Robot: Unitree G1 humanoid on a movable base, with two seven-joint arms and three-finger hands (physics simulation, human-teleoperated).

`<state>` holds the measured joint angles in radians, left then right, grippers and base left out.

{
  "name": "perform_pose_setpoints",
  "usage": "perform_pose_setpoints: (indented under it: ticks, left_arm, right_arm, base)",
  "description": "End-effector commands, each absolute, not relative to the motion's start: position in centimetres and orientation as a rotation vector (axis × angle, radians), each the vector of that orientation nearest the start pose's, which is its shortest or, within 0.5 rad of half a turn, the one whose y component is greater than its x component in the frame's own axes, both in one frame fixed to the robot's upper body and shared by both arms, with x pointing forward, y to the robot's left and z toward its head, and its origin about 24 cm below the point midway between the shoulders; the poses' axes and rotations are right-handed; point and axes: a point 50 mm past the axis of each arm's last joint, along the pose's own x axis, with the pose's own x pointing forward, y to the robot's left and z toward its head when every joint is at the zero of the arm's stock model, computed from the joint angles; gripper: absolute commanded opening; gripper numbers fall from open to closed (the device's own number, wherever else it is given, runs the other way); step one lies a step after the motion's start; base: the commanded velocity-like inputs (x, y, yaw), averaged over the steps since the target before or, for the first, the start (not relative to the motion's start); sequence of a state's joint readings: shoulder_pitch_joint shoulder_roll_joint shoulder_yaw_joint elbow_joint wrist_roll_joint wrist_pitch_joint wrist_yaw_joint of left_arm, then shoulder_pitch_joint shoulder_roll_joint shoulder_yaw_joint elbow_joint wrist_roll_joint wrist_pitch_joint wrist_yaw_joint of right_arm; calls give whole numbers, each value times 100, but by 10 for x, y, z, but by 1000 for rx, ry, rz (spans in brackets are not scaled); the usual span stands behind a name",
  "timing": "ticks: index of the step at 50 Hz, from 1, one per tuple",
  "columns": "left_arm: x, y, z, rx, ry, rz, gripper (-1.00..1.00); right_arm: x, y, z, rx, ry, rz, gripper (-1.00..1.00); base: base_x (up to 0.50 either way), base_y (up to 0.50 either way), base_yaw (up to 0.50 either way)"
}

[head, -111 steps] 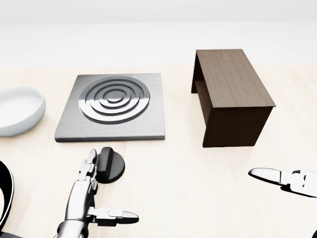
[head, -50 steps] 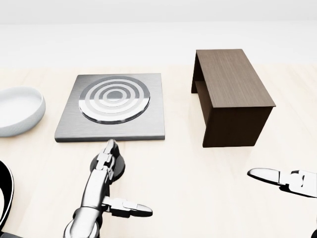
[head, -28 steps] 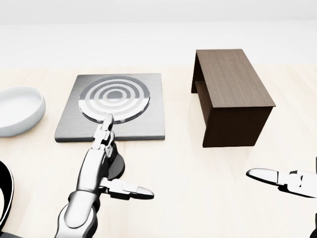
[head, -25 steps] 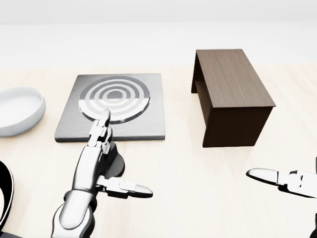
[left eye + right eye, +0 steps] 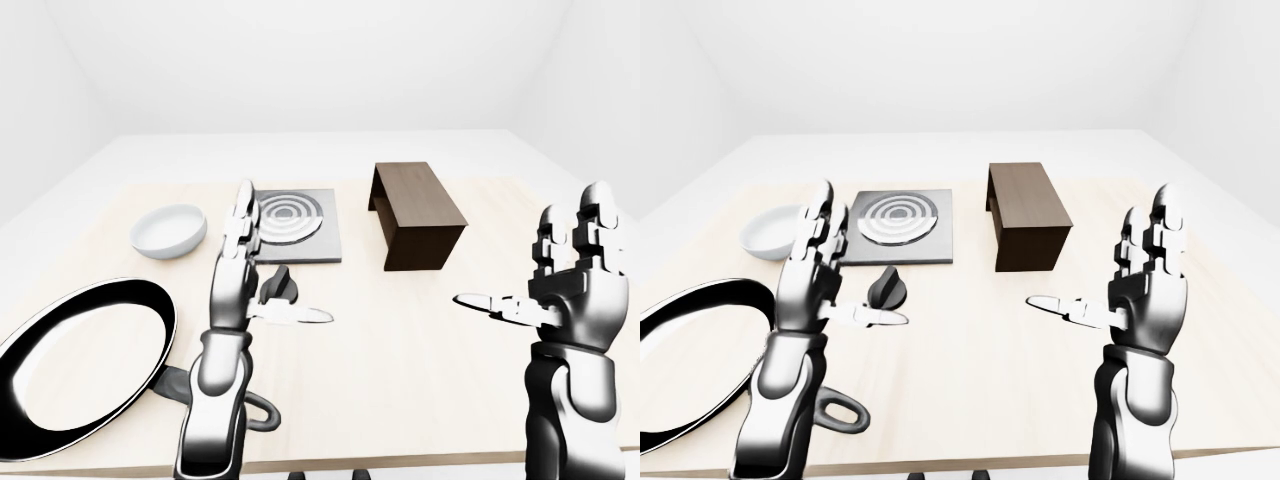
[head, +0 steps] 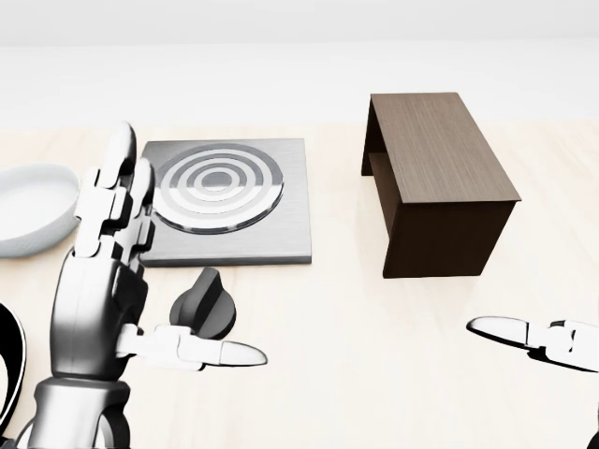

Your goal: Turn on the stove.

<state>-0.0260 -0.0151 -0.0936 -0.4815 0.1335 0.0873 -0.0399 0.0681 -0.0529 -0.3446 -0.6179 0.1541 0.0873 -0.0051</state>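
The stove is a square grey plate (image 6: pixel 281 238) with a ringed round burner (image 6: pixel 217 192) whose rings look bright silver. Its black knob (image 6: pixel 204 306) sits on the table just below the plate, with its ridge tilted to the right. My left hand (image 6: pixel 131 281) is open and raised to the left of the knob, fingers (image 6: pixel 112 201) pointing up and thumb stretched out below the knob, touching nothing. My right hand (image 5: pixel 1120 280) is open and empty, held up at the right, far from the stove.
A dark wooden box shelf (image 6: pixel 435 182) stands right of the stove. A white bowl (image 6: pixel 28 210) lies left of it. A black frying pan (image 5: pixel 80 365) lies at the lower left near the table's near edge.
My left hand has lifted off the knob and risen up and to the left. The knob's ridge now leans right and the burner rings have turned from dark to bright. The right hand is still.
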Motion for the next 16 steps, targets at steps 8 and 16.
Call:
perform_pose_setpoints:
  ticks: [8, 16]
  left_arm:
    - [193, 126, 207, 121, -725, -53, 100]
    - [184, 126, 217, 115, -782, -44, 100]
  right_arm:
    - [201, -228, 161, -11, -484, -289, 100]
    - [201, -228, 160, -9, -478, -290, 100]
  base:
    - [0, 0, 0]
    - [0, 0, 0]
